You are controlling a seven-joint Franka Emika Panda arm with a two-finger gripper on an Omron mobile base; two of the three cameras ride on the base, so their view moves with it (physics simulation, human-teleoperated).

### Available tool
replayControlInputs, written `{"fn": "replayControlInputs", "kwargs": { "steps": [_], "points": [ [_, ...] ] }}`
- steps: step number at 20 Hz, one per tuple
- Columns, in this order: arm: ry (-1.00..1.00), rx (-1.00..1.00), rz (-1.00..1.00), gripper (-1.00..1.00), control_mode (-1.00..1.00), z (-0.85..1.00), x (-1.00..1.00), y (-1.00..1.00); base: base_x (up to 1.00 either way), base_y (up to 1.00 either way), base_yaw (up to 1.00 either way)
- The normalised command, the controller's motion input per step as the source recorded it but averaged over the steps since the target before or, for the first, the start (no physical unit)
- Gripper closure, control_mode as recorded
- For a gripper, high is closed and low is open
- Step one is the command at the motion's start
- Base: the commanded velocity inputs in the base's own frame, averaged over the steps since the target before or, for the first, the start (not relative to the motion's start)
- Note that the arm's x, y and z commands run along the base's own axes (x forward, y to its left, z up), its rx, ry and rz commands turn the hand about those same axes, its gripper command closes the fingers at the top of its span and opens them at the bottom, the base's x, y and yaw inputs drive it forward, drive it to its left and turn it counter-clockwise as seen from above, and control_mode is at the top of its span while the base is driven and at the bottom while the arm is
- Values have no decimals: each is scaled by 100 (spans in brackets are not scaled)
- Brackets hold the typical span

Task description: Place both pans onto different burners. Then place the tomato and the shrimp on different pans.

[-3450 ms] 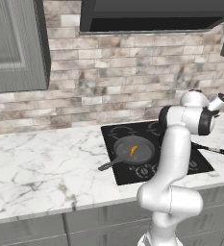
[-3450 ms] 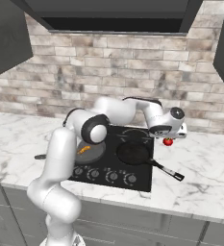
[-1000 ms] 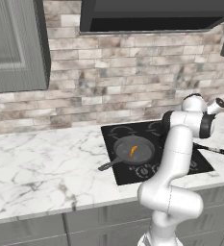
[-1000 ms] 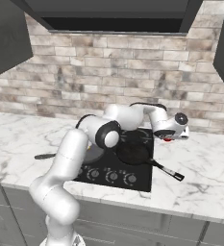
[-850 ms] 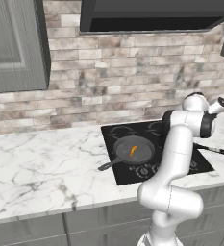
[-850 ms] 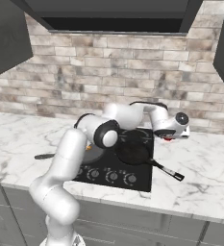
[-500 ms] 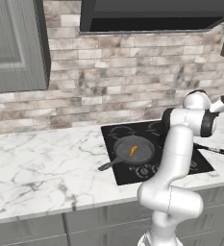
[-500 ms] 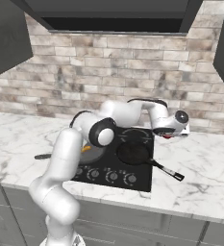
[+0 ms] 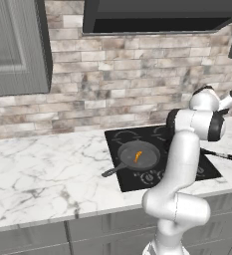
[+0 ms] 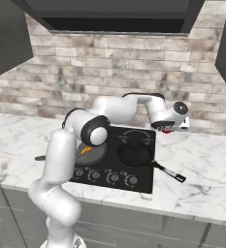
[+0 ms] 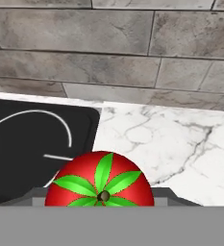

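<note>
Gripper (image 10: 175, 127) sits at the back right of the cooktop, just past its edge, with the tomato (image 11: 100, 181) between its jaws. From the hand camera the red ball with its green star of leaves lies right at the base of the picture where the fingertips rise; from the right base camera a sliver of red (image 10: 167, 130) shows under the white hand. The jaws stand fairly wide, about the width of the fruit, and appear to be clasping it, though actual contact of the pads with the skin cannot be made out.

Beyond the tomato the hand camera shows the corner of the black cooktop (image 11: 17, 158) with one grey burner ring (image 11: 36, 126), then white marble counter (image 11: 180, 139) and the brick wall behind.

Counting outward: one tomato, at the hand. One shrimp (image 9: 138, 156), a small orange curl lying inside the grey skillet (image 9: 137, 158). Two pans in all: that skillet on the front left burner, its short handle pointing out over the counter to the left, and the black pan (image 10: 134, 154) on the front right burner, its long thin handle (image 10: 169, 172) reaching past the cooktop's right edge onto the marble. The black pan holds nothing. Two further burner rings (image 10: 137, 135) at the back carry no pan. A row of knobs (image 10: 113, 178) runs along the cooktop's front edge.
</note>
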Motion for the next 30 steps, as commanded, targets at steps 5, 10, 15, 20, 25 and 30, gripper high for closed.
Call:
{"fn": "replayControlInputs", "kwargs": {
  "steps": [5,10,15,20,25,30],
  "points": [
    [0,0,0,100,-100,33,-27,21,0,0,0],
    [0,0,0,100,-100,20,-37,28,0,0,0],
    [0,0,0,100,-100,14,-40,35,0,0,0],
    [0,-1,0,100,-100,10,-42,37,0,0,0],
    [1,-4,0,100,-100,12,-41,37,0,0,0],
    [3,-5,0,100,-100,7,-42,32,0,0,0]
  ]
}}
